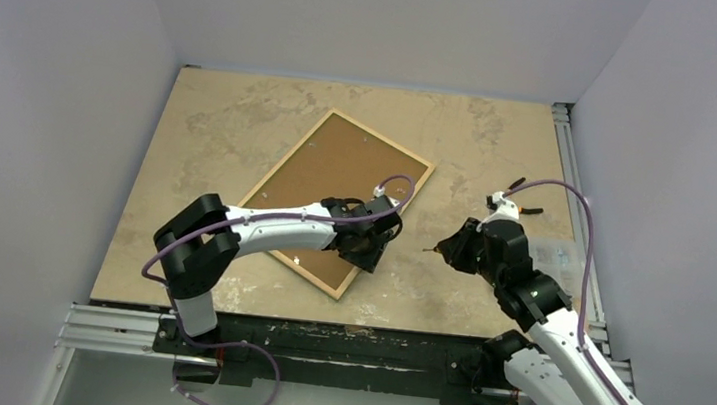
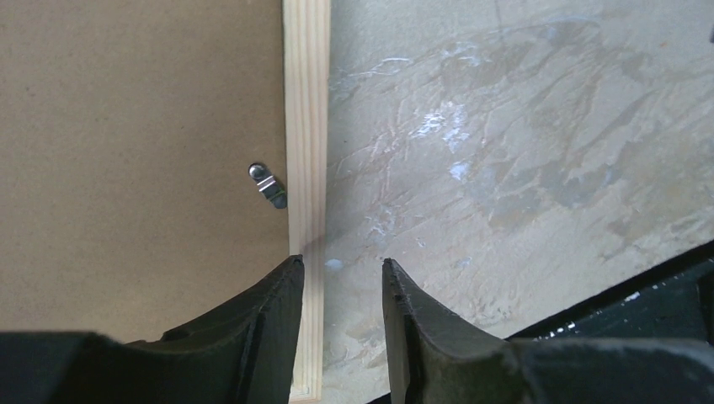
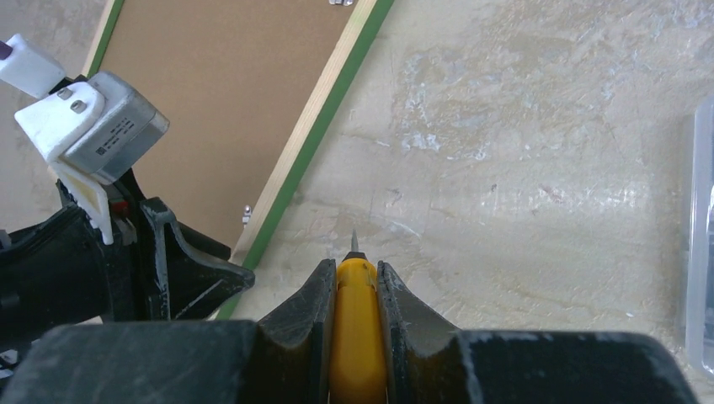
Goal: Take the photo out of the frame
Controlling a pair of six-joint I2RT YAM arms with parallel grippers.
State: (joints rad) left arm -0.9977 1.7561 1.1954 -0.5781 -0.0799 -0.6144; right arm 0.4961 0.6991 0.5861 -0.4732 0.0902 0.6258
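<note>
**Front edge.** Black rail [image 1: 319,344] along the near side of the table [image 1: 232,119], with both arm bases on it.

**Left gripper** [image 1: 368,249]. Set over the right long side of the frame [image 1: 382,137], close to its near corner. Jaws partway apart: one finger [image 2: 261,320] above the board, the other above bare tabletop, the wood rim running under the gap. Nothing clasped. Contact with the rim impossible to judge.

**Right gripper** [image 3: 352,268]. Closed on a yellow-handled tool [image 3: 354,337]. Thin metal tip aimed at the frame's right side, a little apart from it. Most of the handle hidden between the fingers.

**Frame.** Flat and face down, left of the table's centre. Long axis diagonal, from near-left to far-right. Light wood back edge uppermost, green outer side seen only from the right wrist. Near-left corner covered by the left arm.

**Photo** [image 1: 338,165]. Seated inside the frame, brown fibreboard back up, print side hidden against the table.

**Metal tab** [image 2: 269,187]. Small, at the board's edge, reaching to the wood rim.

**Clear plastic box** [image 1: 555,255]. By the table's right edge, partly behind the right arm and cut off in the wrist view. Contents not legible.

**Room.**
- Bare tabletop between the frame's right side and the right gripper.
- Wider bare band beyond the far corners, up to the back wall.
- Frame's near corner close to the table's front edge.
</note>
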